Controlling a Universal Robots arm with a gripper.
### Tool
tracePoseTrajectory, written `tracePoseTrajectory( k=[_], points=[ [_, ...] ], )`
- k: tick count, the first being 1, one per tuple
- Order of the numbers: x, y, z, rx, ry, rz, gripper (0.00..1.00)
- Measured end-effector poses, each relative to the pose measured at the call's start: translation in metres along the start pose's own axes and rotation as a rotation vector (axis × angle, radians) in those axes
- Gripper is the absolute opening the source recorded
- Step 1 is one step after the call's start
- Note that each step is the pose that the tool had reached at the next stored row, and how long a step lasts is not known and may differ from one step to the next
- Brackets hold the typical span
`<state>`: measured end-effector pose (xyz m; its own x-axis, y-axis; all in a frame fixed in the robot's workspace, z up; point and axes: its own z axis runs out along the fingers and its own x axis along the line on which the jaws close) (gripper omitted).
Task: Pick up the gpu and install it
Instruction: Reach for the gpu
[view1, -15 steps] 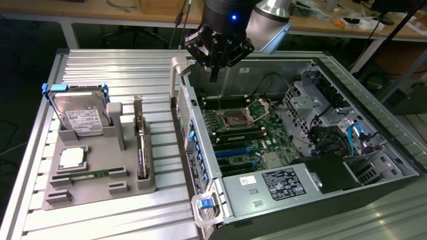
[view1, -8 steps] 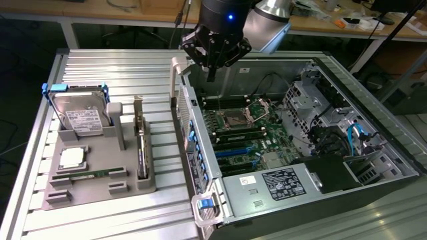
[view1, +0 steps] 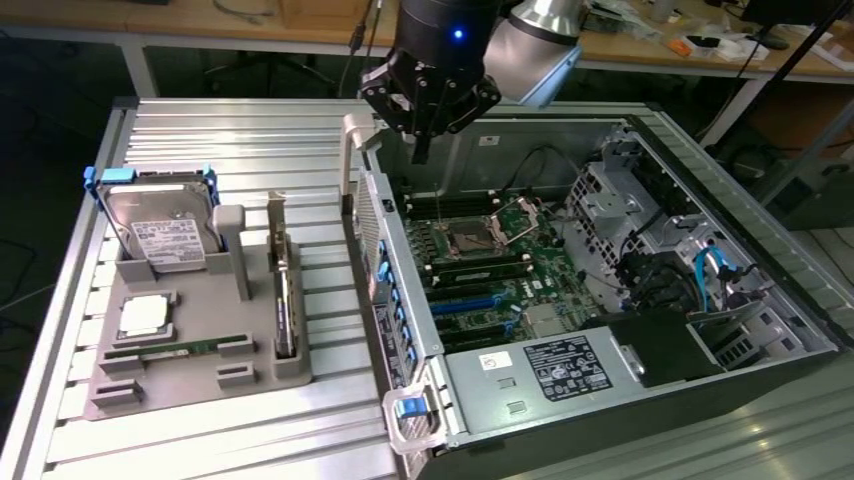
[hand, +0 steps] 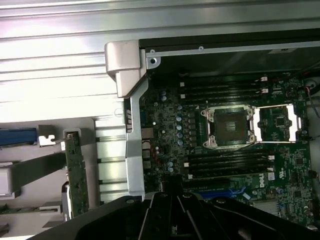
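The gpu (view1: 280, 290) stands on its long edge in a slot of the grey holder tray (view1: 254, 375) at the exterior view's left, beside the open computer case. It shows in the wrist view as a thin green-edged board (hand: 76, 172). My gripper (view1: 422, 152) hangs above the case's upper corner, over the far end of the motherboard (view1: 487, 270) and well apart from the gpu. Its dark fingers are shut together with nothing between them. In the wrist view the gripper (hand: 172, 184) is over the board near the memory slots.
The tray also holds a silver hard drive (view1: 158, 232) in a blue frame, a processor chip (view1: 144, 315) and a green RAM stick (view1: 174, 350). The case wall (view1: 380, 300) with blue clips stands between tray and motherboard. An open processor socket (hand: 229, 126) lies on the board.
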<state>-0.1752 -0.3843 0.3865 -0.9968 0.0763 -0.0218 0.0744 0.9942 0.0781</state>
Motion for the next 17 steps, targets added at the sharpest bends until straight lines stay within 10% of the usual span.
tracePoseTrajectory(
  k=[17],
  points=[
    [0.01, -0.0005, 0.0004, 0.0, 0.0, 0.0, 0.11]
  ],
)
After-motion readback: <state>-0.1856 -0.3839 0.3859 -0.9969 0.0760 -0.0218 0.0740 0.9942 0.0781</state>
